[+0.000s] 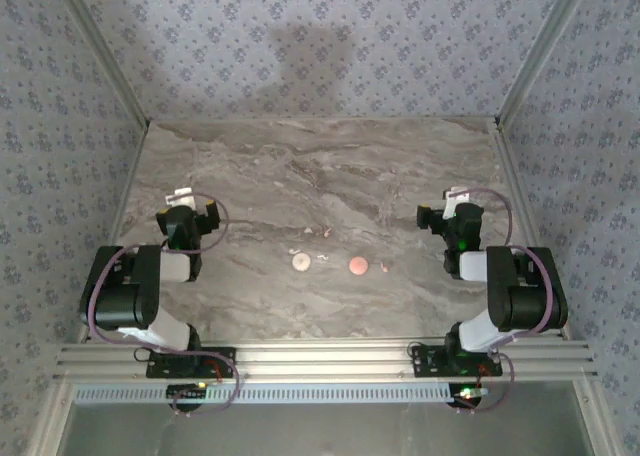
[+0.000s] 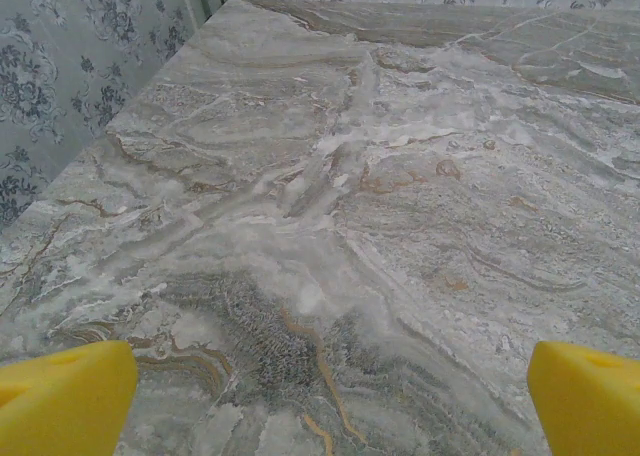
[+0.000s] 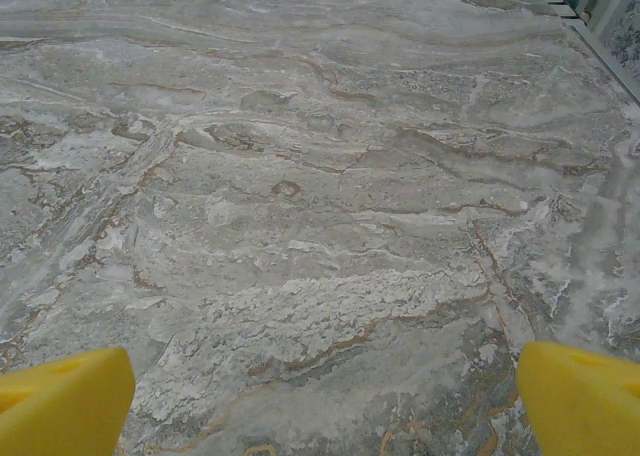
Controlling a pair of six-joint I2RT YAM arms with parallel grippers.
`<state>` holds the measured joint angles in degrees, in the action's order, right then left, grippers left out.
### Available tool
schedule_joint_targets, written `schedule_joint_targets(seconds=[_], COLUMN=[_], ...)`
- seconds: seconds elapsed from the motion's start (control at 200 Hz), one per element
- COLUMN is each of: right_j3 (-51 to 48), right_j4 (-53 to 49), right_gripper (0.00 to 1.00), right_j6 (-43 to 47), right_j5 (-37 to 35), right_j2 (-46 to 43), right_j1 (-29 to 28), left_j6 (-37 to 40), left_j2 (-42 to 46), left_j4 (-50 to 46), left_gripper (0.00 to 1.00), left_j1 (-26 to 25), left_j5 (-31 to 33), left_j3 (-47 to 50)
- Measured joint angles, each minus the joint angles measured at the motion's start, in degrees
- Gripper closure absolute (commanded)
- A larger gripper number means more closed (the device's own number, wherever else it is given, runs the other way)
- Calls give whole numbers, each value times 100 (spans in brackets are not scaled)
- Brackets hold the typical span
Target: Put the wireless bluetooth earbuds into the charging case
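Marble table (image 1: pixel 250 166), four tiny pale earbuds (image 1: pixel 322 258) scattered mid-table, around two round discs (image 1: pixel 300 262), left gripper (image 1: pixel 190 204) at the left, yellow fingers (image 2: pixel 65 396) spread wide over bare marble, empty, right gripper (image 1: pixel 455 204) at the right, likewise spread and empty, both well apart from the earbuds

1. We saw a robot test booth, a lab rig.
2. Floral-papered walls (image 1: pixel 330 36) boxed in a marble-look surface (image 1: pixel 300 166).
3. A left arm (image 1: pixel 140 286) and a right arm (image 1: pixel 515 291) stood bolted to an aluminium rail (image 1: pixel 320 358) at its near edge.
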<state>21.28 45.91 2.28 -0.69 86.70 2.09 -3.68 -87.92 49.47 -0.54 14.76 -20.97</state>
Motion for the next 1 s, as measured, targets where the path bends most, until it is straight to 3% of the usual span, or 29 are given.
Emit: schedule_joint_targets(seconds=[0.999], right_j3=[42], right_j4=[-26], right_gripper=[0], right_j6=[-61], right_j5=[96], right_j2=[0], right_j1=[66], left_j6=[0], left_j2=[0], left_j4=[0], left_gripper=[0], left_j1=[0], left_j5=[-2], left_j3=[0])
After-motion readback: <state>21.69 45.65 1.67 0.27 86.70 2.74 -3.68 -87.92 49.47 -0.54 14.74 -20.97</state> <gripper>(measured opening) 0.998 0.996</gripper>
